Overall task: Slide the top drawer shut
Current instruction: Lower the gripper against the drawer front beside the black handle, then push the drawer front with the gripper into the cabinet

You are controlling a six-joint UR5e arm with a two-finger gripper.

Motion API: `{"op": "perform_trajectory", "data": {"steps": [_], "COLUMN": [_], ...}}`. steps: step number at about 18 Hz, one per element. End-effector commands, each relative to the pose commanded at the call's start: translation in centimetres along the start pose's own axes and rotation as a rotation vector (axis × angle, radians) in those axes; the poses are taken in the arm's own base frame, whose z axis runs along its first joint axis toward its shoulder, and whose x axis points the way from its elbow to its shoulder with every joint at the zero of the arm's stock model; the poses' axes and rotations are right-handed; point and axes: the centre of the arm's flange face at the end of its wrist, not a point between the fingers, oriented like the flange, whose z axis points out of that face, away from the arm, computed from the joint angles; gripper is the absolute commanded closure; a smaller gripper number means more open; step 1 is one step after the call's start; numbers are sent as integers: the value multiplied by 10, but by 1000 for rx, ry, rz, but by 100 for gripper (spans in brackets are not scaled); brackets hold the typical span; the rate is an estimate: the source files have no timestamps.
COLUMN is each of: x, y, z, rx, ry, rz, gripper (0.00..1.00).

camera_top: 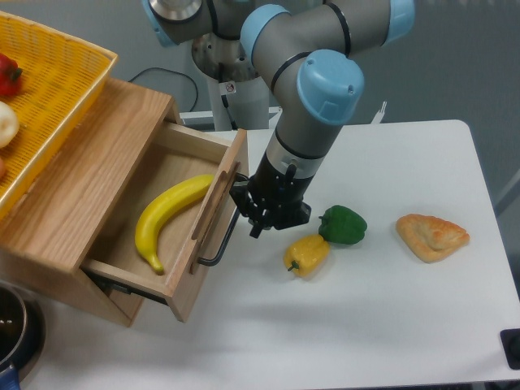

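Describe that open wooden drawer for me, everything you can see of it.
The top drawer looks like light oak and stands pulled well out of its cabinet. Its flat front carries a black bar handle and a thin wooden strip. A yellow banana lies inside. The robot's hand sits right against the handle.

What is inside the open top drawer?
A banana lies on the floor of the top drawer, curving from near the front panel toward the lower end. The back part, under the cabinet top, is covered and cannot be seen.
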Motion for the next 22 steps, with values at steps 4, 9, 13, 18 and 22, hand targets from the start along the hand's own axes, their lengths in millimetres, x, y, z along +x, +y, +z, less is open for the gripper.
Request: {"op": "perform_trajectory", "data": {"steps": [4, 9, 13, 18, 22], "x": [6, 12, 22, 40, 55], "y": [0, 0, 1, 2, -1], "z": [4, 7, 10, 6, 13], "rx": [-20, -28, -33, -41, -53], "ry": [17, 28, 33, 41, 50], "rz": [0, 4, 13, 18, 23], "gripper": [100, 100, 100, 100, 100]}}
